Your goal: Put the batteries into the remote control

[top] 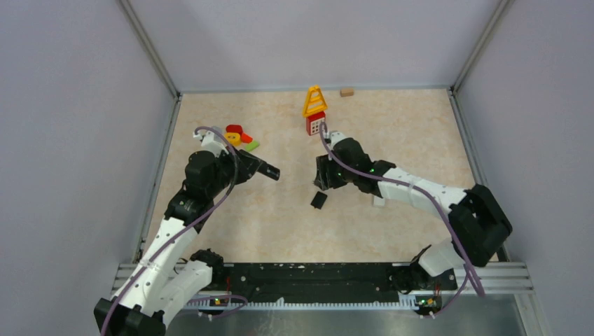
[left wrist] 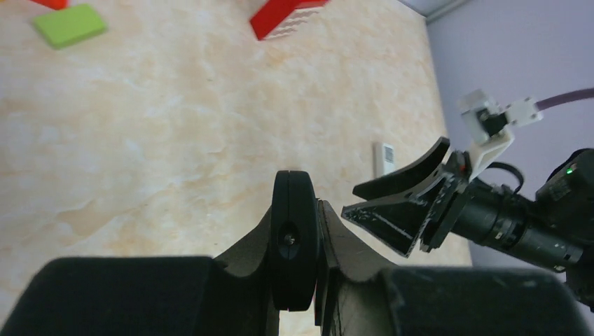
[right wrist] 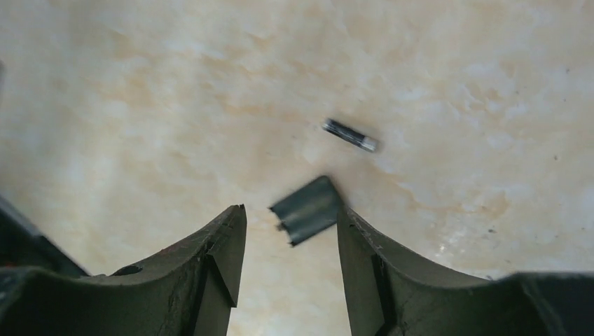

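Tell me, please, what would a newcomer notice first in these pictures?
The left hand clamps a slim black object edge-on, left of the table's middle. The right hand stands open over a small dark flat piece, with one battery lying just beyond it. Bright toy blocks sit at the far edge.

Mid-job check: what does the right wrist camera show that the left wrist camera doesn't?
Right wrist only: a slim dark battery with a silvery end lying on the beige marbled table, and a blurred dark flat rectangular piece. Left wrist only: the black slim remote control clamped edge-on in the left gripper, and a flat green block. Both: that table and the open right gripper.
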Robot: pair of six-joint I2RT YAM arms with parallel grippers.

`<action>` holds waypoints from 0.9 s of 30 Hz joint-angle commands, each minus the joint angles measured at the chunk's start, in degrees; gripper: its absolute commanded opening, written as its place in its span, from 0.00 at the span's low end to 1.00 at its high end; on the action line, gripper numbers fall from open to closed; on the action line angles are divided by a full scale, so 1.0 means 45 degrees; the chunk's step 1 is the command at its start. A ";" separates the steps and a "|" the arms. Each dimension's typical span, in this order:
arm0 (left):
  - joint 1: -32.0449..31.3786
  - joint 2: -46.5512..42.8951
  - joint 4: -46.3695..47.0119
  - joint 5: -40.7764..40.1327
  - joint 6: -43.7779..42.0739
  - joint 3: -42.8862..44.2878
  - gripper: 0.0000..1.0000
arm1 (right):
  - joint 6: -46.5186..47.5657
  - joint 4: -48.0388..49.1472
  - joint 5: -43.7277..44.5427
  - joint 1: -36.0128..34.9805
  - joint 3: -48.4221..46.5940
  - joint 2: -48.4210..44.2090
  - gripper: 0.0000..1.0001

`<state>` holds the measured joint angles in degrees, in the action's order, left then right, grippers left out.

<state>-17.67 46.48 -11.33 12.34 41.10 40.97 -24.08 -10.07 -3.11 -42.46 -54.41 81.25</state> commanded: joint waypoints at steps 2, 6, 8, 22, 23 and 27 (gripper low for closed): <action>0.0001 -0.0610 -0.0458 -0.2172 -0.0713 -0.0206 0.00 | 0.4100 -0.0318 0.0795 0.0060 -0.1107 0.1498 0.54; 0.0001 -0.0367 -0.0343 -0.1478 -0.1063 -0.0121 0.00 | 0.7230 -0.1061 -0.0353 0.0057 -0.2019 0.2430 0.55; 0.0001 -0.0142 -0.0405 -0.1374 -0.1232 -0.0031 0.00 | 0.7914 -0.1354 0.0115 0.0070 -0.2607 0.2925 0.55; 0.0021 0.0283 -0.0530 -0.1136 -0.1507 0.0272 0.00 | 1.0527 -0.3420 -0.0046 0.0209 -0.4607 0.5639 0.38; 0.0033 0.0304 -0.0502 -0.1091 -0.1498 0.0283 0.00 | 1.0616 -0.3492 -0.0142 0.0210 -0.4666 0.5711 0.39; 0.0040 0.0363 -0.0342 -0.0951 -0.1422 0.0237 0.00 | 1.0721 -0.3501 -0.0124 0.0214 -0.4800 0.6016 0.42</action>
<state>-17.67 47.55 -15.53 6.85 35.33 40.32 21.54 -25.56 -2.68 -41.87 -72.38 107.55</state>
